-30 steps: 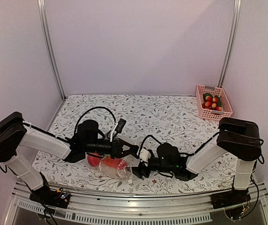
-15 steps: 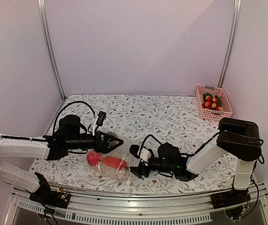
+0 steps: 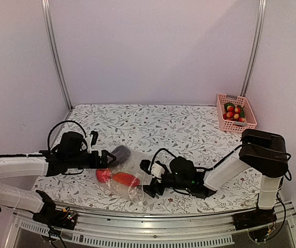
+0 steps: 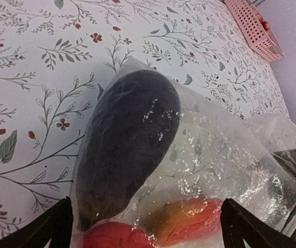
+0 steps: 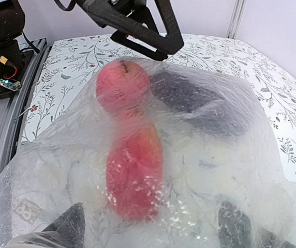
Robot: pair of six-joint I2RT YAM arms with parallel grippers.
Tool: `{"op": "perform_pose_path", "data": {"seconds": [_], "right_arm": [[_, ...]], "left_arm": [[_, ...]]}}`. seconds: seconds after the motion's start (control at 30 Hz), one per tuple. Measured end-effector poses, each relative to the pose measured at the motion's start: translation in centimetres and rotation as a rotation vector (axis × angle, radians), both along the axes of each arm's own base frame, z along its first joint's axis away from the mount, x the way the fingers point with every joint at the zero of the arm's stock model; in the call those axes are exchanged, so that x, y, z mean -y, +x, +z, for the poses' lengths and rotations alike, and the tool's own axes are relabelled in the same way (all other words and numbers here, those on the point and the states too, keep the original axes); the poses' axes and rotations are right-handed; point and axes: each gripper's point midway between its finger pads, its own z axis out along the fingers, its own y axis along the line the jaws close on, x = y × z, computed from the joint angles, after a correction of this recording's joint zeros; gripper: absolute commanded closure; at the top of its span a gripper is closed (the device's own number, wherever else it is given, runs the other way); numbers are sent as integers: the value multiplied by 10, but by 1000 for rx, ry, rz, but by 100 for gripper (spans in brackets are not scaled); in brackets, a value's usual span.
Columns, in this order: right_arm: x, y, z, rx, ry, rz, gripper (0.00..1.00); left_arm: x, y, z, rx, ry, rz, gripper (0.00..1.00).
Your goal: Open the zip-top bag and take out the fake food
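- The zip-top bag is lying flat on the flower-printed surface, between the two pincers, and the fake food is sitting inside it.
- Three pieces are showing through the film: a dark purple egg-shaped piece, a round red piece and an elongated orange-red piece. The last two are lying end to end.
- A pink slatted basket is standing well apart from the bag, beyond it and to its right, and is holding small red and green pieces.
- The left pincer is standing wide open just left of the bag and gripping nothing. Its fingertips are flanking the bag's near end.
- The right pincer is sitting at the bag's right edge with its jaws spread wide. Loose film is draping over its fingers.
- Only the top and left wrist views are showing the basket's contents.
- The wrist views are showing the film as clear, crinkled and glinting, and the purple piece as matt beside the glossy red ones.
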Motion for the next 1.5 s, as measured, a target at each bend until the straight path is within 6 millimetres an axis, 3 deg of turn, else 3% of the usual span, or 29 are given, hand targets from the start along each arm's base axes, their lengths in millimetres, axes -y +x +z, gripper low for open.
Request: {"op": "perform_pose_path", "data": {"seconds": [0.07, 0.33, 0.53, 0.8, 0.97, 1.17, 1.5], "right_arm": [[-3, 2, 0, -1, -5, -2, 6], [-17, 9, -14, -21, -50, -7, 4], [-22, 13, -24, -33, -94, -20, 5], [-33, 24, -33, -33, -132, -47, 15], [-35, 23, -41, -36, -162, -32, 39], [-35, 17, -46, -40, -181, 5, 59], [-15, 7, -45, -78, -195, -1, 70]], "left_arm": [[-3, -2, -10, -29, 19, 8, 8], [-4, -4, -38, -100, 71, 1, 53], [4, -5, -41, -108, 58, -38, 79], [16, -4, -33, -85, 6, -79, 93], [21, -3, -28, -70, -22, -93, 99], [22, 1, -30, -72, -27, -80, 100], [13, 10, -32, -71, -19, 5, 100]]}}
